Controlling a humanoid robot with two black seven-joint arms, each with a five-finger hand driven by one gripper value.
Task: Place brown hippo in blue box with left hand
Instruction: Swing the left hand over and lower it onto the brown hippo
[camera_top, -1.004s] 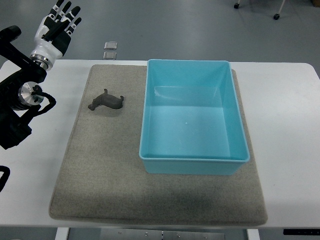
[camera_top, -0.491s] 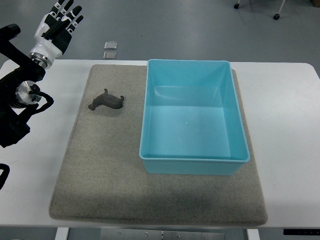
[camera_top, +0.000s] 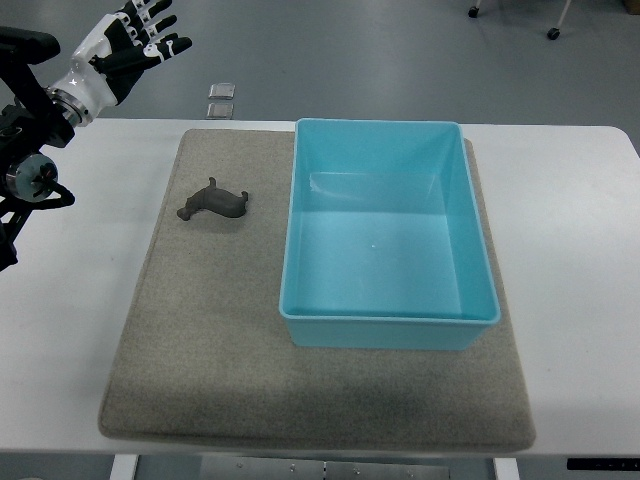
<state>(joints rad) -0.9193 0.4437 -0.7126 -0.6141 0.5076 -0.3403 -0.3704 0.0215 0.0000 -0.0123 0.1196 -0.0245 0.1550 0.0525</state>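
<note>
The brown hippo (camera_top: 213, 201) lies on the grey mat (camera_top: 200, 330), left of the blue box (camera_top: 385, 235). The box is open-topped and holds nothing. My left hand (camera_top: 135, 40) hovers beyond the table's far left corner, well up and left of the hippo, with its fingers spread and nothing in them. Its black arm comes in along the left edge. The right arm does not show.
The mat covers most of the white table (camera_top: 575, 230). Two small grey squares (camera_top: 221, 98) lie on the floor beyond the table's far edge, above the hippo.
My left hand has swung up and to the right, its fingers now pointing more rightward. The arm has drawn back toward the left edge. Hippo and box have not moved.
</note>
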